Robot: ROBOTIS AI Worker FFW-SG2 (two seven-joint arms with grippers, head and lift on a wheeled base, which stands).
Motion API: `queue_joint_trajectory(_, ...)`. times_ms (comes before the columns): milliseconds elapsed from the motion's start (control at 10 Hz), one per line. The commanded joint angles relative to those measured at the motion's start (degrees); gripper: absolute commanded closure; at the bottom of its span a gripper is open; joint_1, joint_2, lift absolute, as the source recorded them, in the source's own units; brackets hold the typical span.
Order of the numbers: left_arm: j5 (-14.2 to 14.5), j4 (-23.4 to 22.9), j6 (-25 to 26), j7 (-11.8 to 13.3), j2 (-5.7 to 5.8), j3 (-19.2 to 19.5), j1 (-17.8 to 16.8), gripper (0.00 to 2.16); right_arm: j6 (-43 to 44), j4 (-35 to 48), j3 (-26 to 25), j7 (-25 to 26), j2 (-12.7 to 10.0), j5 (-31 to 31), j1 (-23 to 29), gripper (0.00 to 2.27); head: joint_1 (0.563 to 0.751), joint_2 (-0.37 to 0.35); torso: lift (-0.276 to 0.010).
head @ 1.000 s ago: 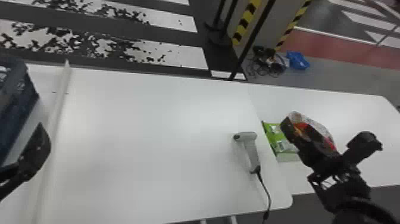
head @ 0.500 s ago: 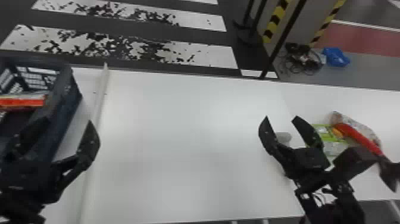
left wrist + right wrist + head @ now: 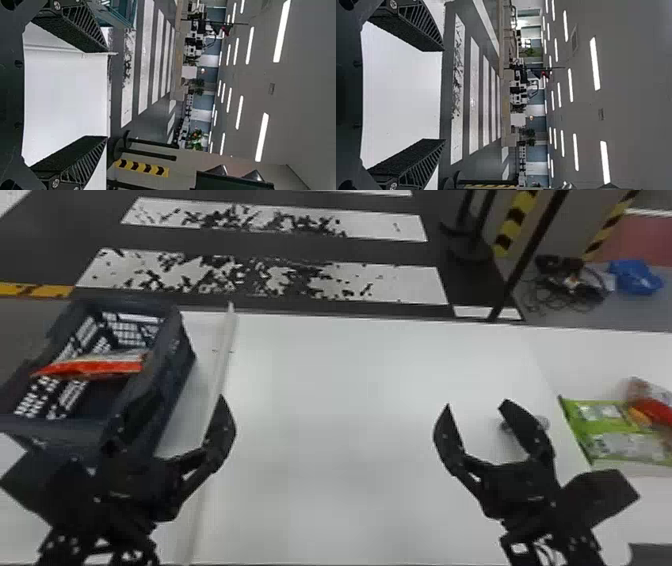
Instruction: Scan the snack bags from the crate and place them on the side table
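The left hand (image 3: 185, 405) and right hand (image 3: 476, 405) hang with fingers apart and empty, apparently ready for another pick. A red-and-white snack bag (image 3: 100, 368) lies in the crate (image 3: 172, 377) at left, likely awaiting its scan; a green bag (image 3: 607, 430) and red bag (image 3: 656, 410), presumably scanned, share the side table (image 3: 600, 352) at right.

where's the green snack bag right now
In the head view, the green snack bag lies flat on the side table at the robot's right, beyond the right gripper, with a red snack bag resting against it.
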State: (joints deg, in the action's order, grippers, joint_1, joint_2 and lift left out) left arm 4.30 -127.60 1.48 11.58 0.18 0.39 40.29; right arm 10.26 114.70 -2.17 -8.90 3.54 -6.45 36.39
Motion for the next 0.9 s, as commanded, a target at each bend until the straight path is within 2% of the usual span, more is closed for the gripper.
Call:
queue_joint_trajectory(0,0.0,-2.5,0.6,2.0,-0.32,2.3,-0.1,0.13,0.5,-1.1,0.1,0.1,0.0,0.0,0.0,0.07,0.695,-0.054,-0.094)
queue_joint_trajectory(300,-0.3,-9.3,13.6,8.8,-0.32,13.1,-3.8,0.13,0.8,-2.6,-0.1,0.0,0.5,-0.1,-0.1,0.07,0.695,-0.019,-0.094)
queue_joint_trajectory(400,-0.9,-10.6,17.1,10.0,0.35,17.2,-5.1,0.13,0.8,-2.8,-0.1,-0.1,0.7,-0.1,-0.1,0.07,0.695,0.009,-0.094)
queue_joint_trajectory(600,-1.3,-11.1,21.3,13.6,2.73,26.2,-7.1,0.13,0.8,-3.4,-0.3,-0.1,0.9,-0.3,-0.2,0.07,0.695,0.098,-0.094)
queue_joint_trajectory(700,-2.9,-11.1,23.1,16.1,4.92,28.4,-9.1,0.13,0.7,-3.7,-0.4,-0.1,0.9,-0.5,-0.2,0.07,0.695,0.147,-0.094)
queue_joint_trajectory(800,-5.4,-10.7,24.7,20.1,5.36,31.9,-11.6,0.13,0.7,-4.0,-0.4,-0.2,0.9,-0.6,-0.2,0.06,0.695,0.177,-0.094)
